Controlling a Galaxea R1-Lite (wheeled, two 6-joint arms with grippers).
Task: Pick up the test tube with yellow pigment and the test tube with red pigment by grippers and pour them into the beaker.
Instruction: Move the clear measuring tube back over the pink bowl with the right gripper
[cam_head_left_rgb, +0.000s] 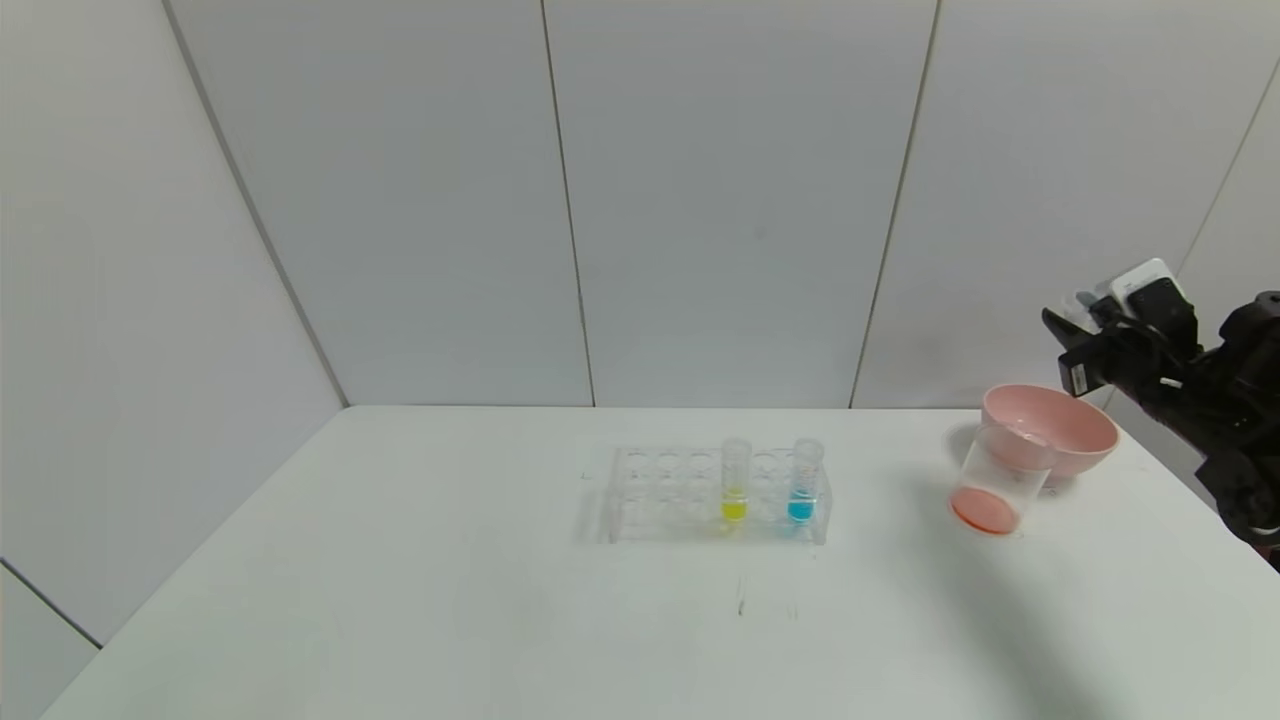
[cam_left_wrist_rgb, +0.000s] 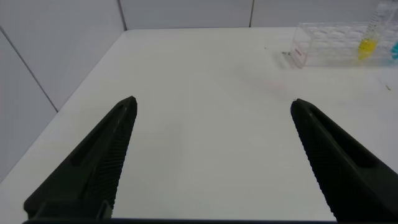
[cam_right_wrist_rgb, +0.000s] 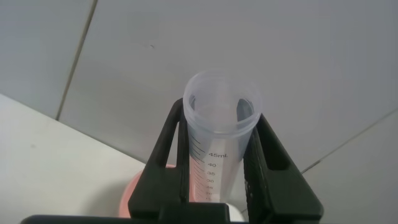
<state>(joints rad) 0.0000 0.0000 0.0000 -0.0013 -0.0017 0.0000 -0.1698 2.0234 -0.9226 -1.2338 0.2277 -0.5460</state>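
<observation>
Overhead, the right end effector (cam_right_wrist_rgb: 217, 180) pinches an emptied test tube with red pigment (cam_right_wrist_rgb: 222, 134) above a pink bowl (cam_head_left_rgb: 1050, 425). Beside the bowl, the beaker (cam_head_left_rgb: 998, 480) holds orange-red liquid. The test tube with yellow pigment (cam_head_left_rgb: 735, 480) stands in a rack (cam_head_left_rgb: 650, 495) on the tabletop (cam_head_left_rgb: 400, 600). The left end effector (cam_left_wrist_rgb: 211, 162) is spread wide.

Left claw (cam_left_wrist_rgb: 212, 106): fingers (cam_left_wrist_rgb: 102, 158) spread wide above the white surface (cam_left_wrist_rgb: 205, 124).
Rack (cam_left_wrist_rgb: 326, 45): clear, stood far off.
Yellow tube (cam_left_wrist_rgb: 368, 45): upright in the rack.
</observation>
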